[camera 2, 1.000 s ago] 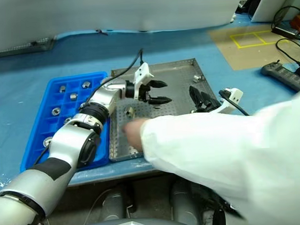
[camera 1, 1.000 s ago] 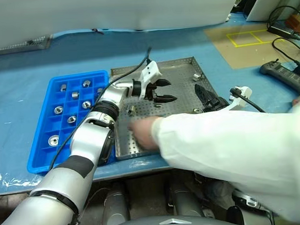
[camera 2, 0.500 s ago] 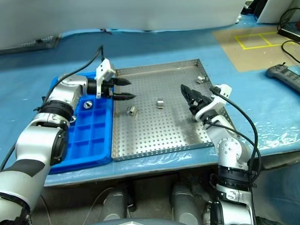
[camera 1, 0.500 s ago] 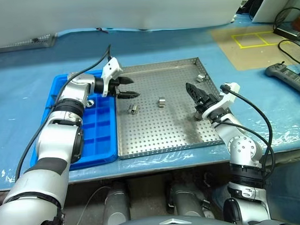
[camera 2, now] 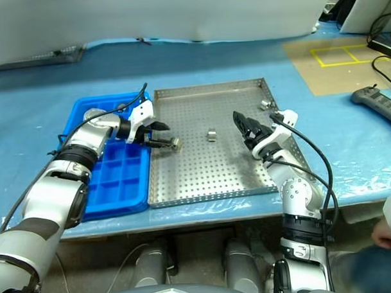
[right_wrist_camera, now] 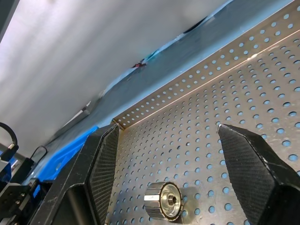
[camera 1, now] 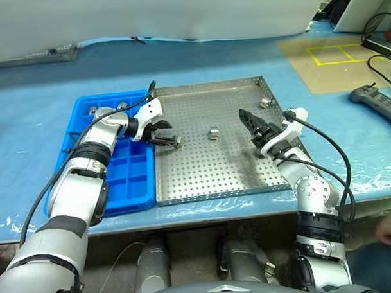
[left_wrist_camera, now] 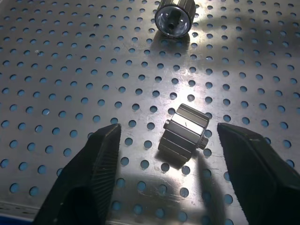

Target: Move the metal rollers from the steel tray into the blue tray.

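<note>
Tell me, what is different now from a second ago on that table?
A person's white-sleeved arm that reached across the steel tray has pulled away. The left gripper swung out toward the blue tray, then came back down; its jaws now straddle a metal roller without touching it. The right gripper stays open over the steel tray, and the other rollers lie as before.

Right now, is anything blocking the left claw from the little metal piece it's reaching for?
Nothing visible. The left gripper has its open fingers on either side of a metal roller lying on the steel tray, with bare floor between.
</note>
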